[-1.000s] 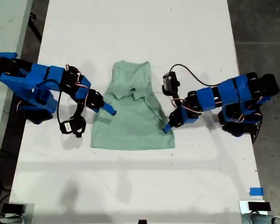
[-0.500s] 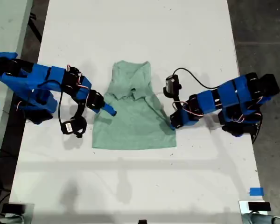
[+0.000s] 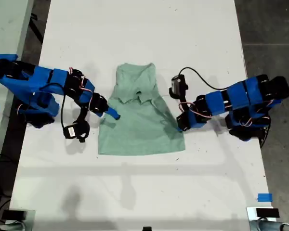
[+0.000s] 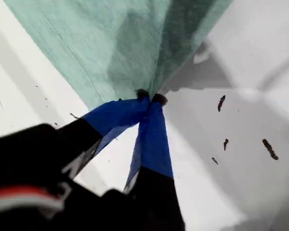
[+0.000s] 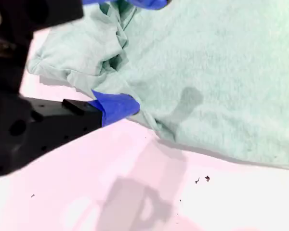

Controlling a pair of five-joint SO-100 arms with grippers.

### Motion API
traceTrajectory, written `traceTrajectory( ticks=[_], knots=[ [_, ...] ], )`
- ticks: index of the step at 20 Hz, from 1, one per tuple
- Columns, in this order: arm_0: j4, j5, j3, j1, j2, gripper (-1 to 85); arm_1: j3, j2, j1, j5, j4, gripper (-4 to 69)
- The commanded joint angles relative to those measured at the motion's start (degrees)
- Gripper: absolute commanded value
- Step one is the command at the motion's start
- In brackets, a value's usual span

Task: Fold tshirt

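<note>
Midway across the white tabletop (image 3: 135, 29) lies the tshirt (image 3: 139, 127), my first claw (image 4: 151, 99) pinching its hem, my second claw (image 5: 127, 53) parted over its folded edge, bare tabletop all around.

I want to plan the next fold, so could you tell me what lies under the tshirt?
Around the tshirt, only the bare white table shows. Anything beneath the cloth itself is covered and cannot be seen.
</note>
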Motion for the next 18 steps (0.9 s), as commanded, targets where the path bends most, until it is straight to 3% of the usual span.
traceTrajectory(
  ticks=[1, 10, 14, 16, 18],
  knots=[
    [-0.8, 0.2, -1.8, 1.1, 0.4, 30.0, -9.3, 3.2, -0.4, -1.2, 5.4, -1.0],
    [-0.4, 0.0, -1.8, 1.3, 0.4, 30.0, -36.7, -20.7, 0.7, -1.5, 9.8, -1.0],
    [-0.3, -0.1, -2.0, 1.3, 0.4, 30.0, -44.1, -32.0, 2.7, 2.1, 7.8, 0.3],
    [-0.3, -0.1, -2.1, 1.2, 0.4, 30.0, -51.7, -36.4, 3.3, 0.7, 10.7, 26.4],
    [-0.2, -0.1, -2.3, 1.1, 0.4, 30.1, -58.4, -38.0, 3.3, -1.1, 12.8, 32.4]
  ],
)
